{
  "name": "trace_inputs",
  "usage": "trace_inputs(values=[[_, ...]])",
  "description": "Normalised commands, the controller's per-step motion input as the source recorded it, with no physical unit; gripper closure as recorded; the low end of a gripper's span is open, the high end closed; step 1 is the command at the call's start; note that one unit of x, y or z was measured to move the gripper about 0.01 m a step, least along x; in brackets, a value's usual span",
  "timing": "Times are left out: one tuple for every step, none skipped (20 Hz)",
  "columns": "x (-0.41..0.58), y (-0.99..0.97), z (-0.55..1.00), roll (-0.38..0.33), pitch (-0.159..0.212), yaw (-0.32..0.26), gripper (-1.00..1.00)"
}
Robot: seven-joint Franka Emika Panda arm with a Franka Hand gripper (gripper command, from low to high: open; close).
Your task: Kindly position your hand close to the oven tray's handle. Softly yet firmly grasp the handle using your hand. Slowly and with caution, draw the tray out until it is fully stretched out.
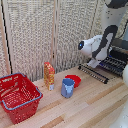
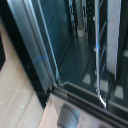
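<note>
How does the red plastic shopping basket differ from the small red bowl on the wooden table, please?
The red plastic shopping basket is much larger than the small red bowl. The basket is rectangular with open lattice walls; the bowl is round with solid walls. The basket has a blue handle along its rim; the bowl shows none. The basket sits at the exterior view's left, the bowl nearer the middle. Both are red and rest on the wooden table.

Probably lab mock-kitchen: robot arm (image 1: 100, 45), folding screen (image 1: 45, 35), wooden table (image 1: 90, 107).
</note>
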Motion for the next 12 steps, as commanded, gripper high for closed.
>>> trace_inputs(values=[[0.000,-0.62,0.00,-0.036,-0.039,-0.002,-1.00],[0.000,-0.60,0.00,-0.033,-0.032,-0.002,-1.00],[0.000,-0.56,0.00,-0.016,-0.015,0.000,-1.00],[0.000,-0.51,0.00,0.000,-0.009,-0.008,-1.00],[0.000,-0.44,0.00,0.000,-0.003,-0.023,-1.00],[0.000,-0.39,0.00,0.000,0.000,-0.020,-1.00],[0.000,-0.32,0.00,0.000,-0.012,-0.020,-1.00],[0.000,-0.23,0.00,0.000,-0.024,-0.004,-1.00],[-0.020,-0.19,0.00,0.000,-0.038,-0.001,-1.00],[-0.029,-0.17,0.00,0.000,-0.043,0.000,-1.00],[-0.060,-0.13,0.00,0.000,-0.050,0.000,-1.00],[-0.063,-0.13,0.00,0.000,-0.049,0.000,-1.00]])
